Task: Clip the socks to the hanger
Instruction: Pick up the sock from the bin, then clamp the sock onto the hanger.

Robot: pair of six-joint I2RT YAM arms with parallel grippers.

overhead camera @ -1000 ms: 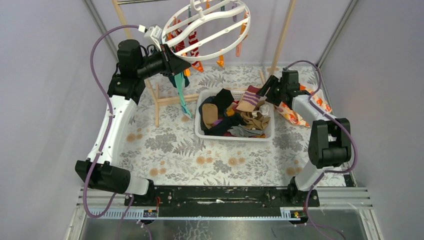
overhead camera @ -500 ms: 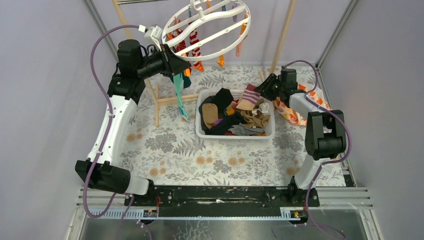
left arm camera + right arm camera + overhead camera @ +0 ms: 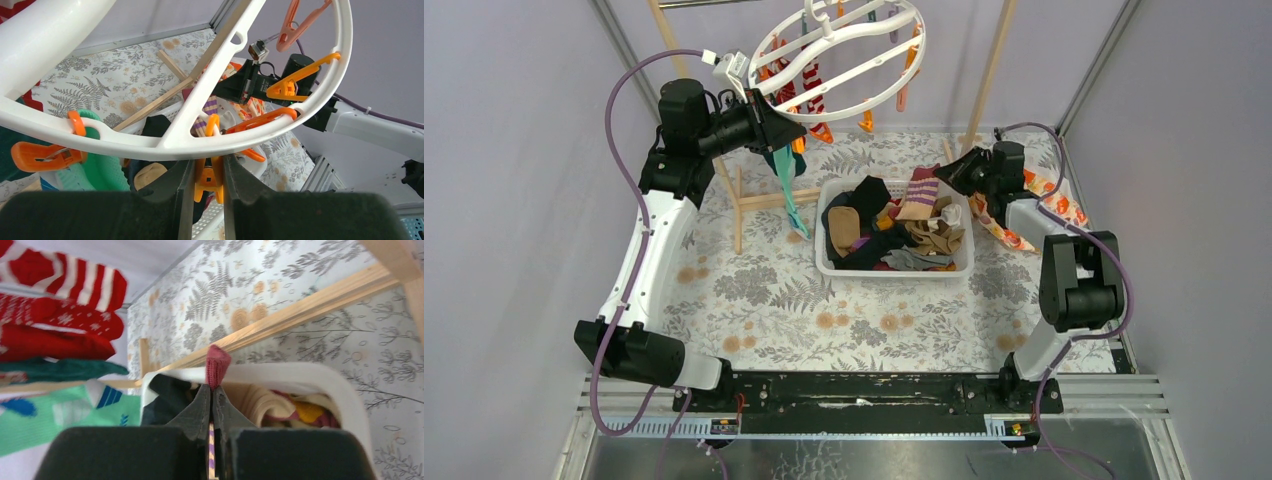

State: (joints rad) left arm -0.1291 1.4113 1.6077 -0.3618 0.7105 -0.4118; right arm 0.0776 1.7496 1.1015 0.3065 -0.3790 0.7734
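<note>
The white ring hanger [image 3: 839, 62] hangs at the back, with orange clips and a red-and-white striped sock [image 3: 810, 86] on it. My left gripper [image 3: 776, 122] is up at its rim, shut on an orange clip [image 3: 210, 176] under the ring [image 3: 150, 146]. A teal sock [image 3: 783, 182] dangles below that gripper. Several more socks [image 3: 894, 238] are piled in the white basket [image 3: 894, 276]. At the basket's far right corner, my right gripper [image 3: 952, 180] is shut on the edge of a maroon striped sock [image 3: 921, 196], whose maroon tip [image 3: 218, 362] sticks out past the fingertips.
A wooden pole frame [image 3: 754, 198] stands behind and left of the basket, with an upright [image 3: 990, 70] at the back right. An orange-and-white patterned cloth [image 3: 1024, 228] lies under my right arm. Grey walls close in on both sides.
My right gripper has shut on the maroon striped sock and lifted its edge slightly, with the arm's elbow shifting. The left arm and hanger have not moved.
</note>
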